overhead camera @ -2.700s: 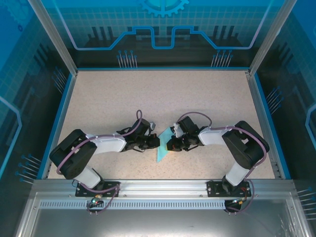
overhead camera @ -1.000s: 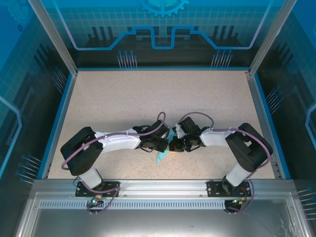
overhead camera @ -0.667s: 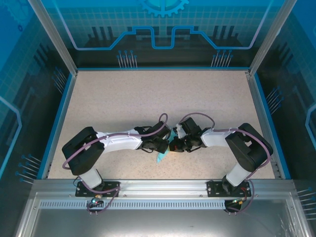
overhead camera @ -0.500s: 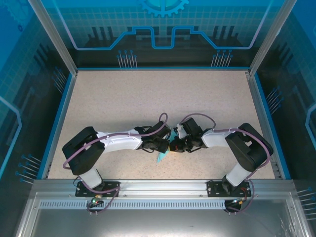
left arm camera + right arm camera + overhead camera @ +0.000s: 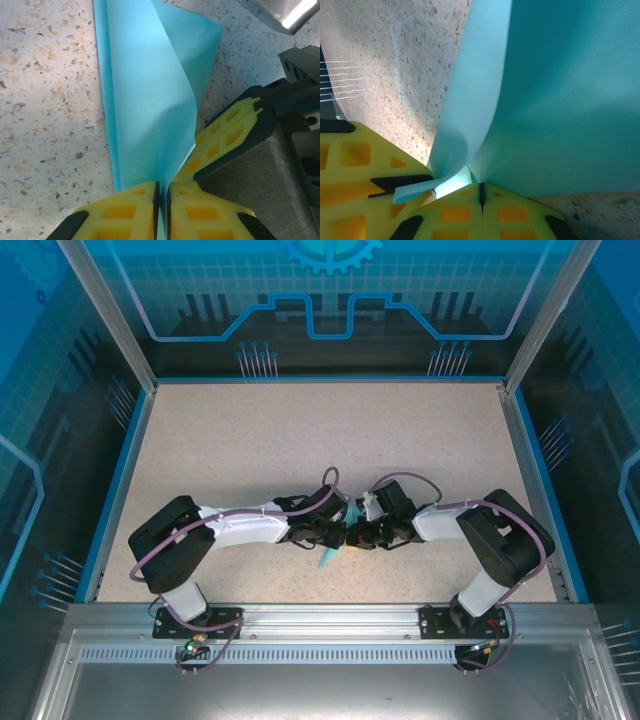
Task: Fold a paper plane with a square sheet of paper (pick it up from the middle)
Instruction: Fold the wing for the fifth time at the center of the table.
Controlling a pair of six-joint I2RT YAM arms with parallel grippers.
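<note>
The left arm has drawn closer to the right one near the middle since earlier.
Our left gripper (image 5: 161,194) and right gripper (image 5: 481,192) each clamp the half-folded paper sheet (image 5: 145,100); crease-setting seems underway.

Speckled beige tabletop (image 5: 300,440) — blue printed walls (image 5: 330,300), aluminium frame (image 5: 300,625).

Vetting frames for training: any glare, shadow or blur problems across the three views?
Top view: even light, sharp, but the paper is a small sliver. Left wrist: crisp paper and table, glare on the metal part top right. Right wrist: paper very close, soft, its right side in shadow; bright patch on the table.
</note>
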